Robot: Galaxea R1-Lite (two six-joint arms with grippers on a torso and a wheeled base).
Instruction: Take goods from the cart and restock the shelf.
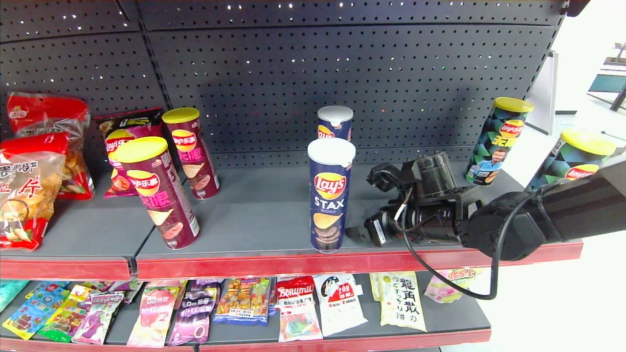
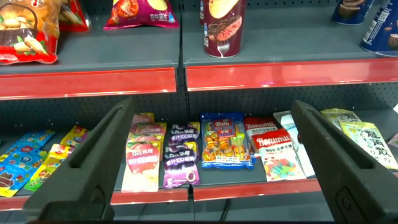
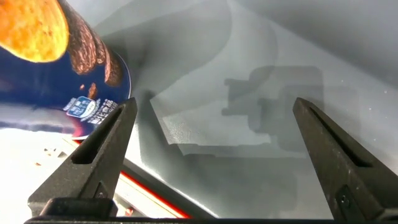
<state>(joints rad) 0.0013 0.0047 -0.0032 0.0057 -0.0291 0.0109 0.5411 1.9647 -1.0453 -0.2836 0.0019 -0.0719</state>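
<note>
Hovering low over the shelf point(image 1: 264, 205), the right gripper point(image 3: 214, 104) is holding its fingers point(image 3: 99, 149) spread and empty just beside the upright blue can point(image 1: 332, 195), which is standing at the red front lip point(image 1: 244, 264), probably being fronted ahead of its twin point(image 1: 335, 122) for shoppers.

Bright, even overhead light falls on the grey metal shelf board point(image 1: 254, 210). Pinpoints of light shine through the holes of the dark grey perforated back panel point(image 1: 313, 73), and the pale floor point(image 1: 552, 313) at the robot's right is washed out almost to white. In the head view the red front edge strip point(image 1: 244, 266) and the panel seams bow toward the corners. In the right wrist view a soft shadow lies beside the blue cylindrical chip can point(image 3: 68, 74), and the space beyond the strip burns out to white.
</note>
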